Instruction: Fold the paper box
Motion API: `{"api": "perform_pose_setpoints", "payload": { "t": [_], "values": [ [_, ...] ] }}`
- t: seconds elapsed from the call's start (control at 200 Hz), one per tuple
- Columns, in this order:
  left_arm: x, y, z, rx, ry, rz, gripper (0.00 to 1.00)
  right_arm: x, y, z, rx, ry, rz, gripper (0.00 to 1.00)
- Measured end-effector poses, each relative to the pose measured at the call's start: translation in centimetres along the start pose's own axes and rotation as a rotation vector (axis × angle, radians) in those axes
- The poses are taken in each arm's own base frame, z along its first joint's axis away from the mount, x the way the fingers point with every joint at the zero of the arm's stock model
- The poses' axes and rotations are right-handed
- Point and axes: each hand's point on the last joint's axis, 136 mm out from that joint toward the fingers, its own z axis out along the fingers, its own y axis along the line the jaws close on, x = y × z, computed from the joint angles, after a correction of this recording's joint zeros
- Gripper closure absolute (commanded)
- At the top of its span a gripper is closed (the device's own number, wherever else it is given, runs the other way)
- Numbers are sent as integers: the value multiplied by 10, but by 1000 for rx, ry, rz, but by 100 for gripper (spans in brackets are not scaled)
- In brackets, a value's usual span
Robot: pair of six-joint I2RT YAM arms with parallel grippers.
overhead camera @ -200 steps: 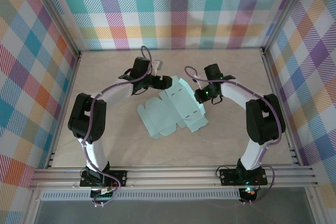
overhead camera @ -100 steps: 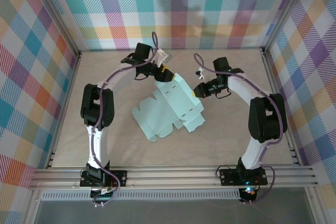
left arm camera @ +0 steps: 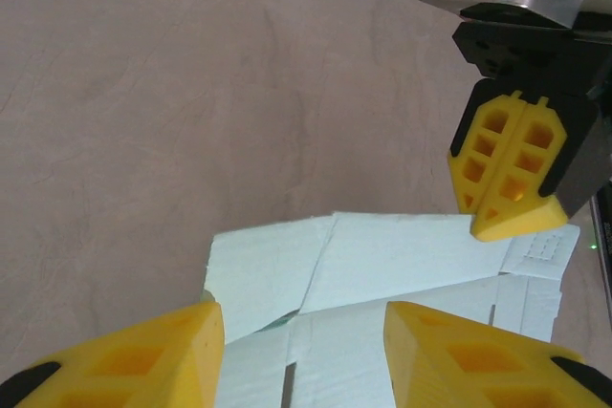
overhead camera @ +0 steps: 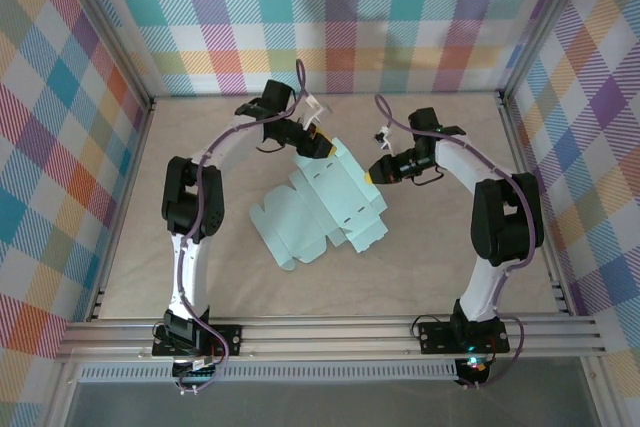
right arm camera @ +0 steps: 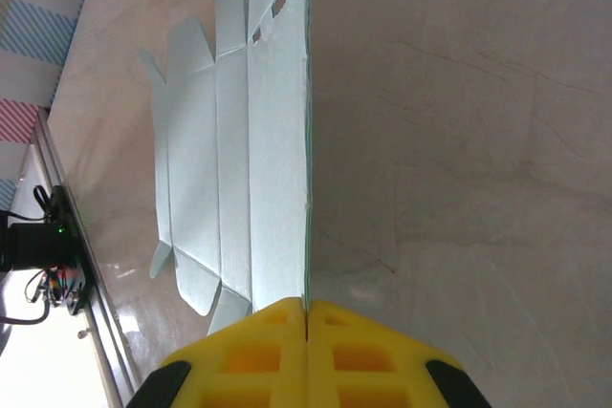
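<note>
Folding goes best with one side held tight. The box (overhead camera: pixel 320 209) lies mostly flat in the middle of the tabletop (overhead camera: pixel 200 147). The right gripper (overhead camera: pixel 373 174) is pinched shut on its far right edge. The left gripper (left arm camera: pixel 304 322) hangs half open over the far flap, holding nothing. It should close gently on the flap's edge, then bend it slowly along the crease, so the thin card does not tear.

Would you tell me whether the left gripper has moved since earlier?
Yes. The left gripper has shifted slightly toward the plaid back wall, at the far corner of the pale mint-green paper box.
</note>
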Motion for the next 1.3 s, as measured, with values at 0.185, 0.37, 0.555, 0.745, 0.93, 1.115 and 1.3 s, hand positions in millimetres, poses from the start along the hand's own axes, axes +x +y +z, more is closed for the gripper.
{"api": "perform_pose_setpoints", "payload": {
  "t": [0.185,0.37,0.555,0.745,0.93,1.115,1.3],
  "values": [
    [2,6,3,-1,3,-13,52,5,3,0,-17,15,1,100],
    [2,12,-3,-13,-6,-30,52,7,4,0,-20,25,3,100],
    [2,14,-6,-8,-13,-45,57,8,4,0,-20,26,5,100],
    [-3,7,-7,24,-26,-41,68,8,4,0,-24,26,5,100],
    [-13,1,-9,60,-41,-30,71,8,5,0,-28,26,6,100],
    [-8,0,-5,80,-29,-34,65,7,7,0,-38,23,6,100],
    [1,4,3,86,-10,-52,64,7,8,0,-46,23,8,100]
  ]
}}
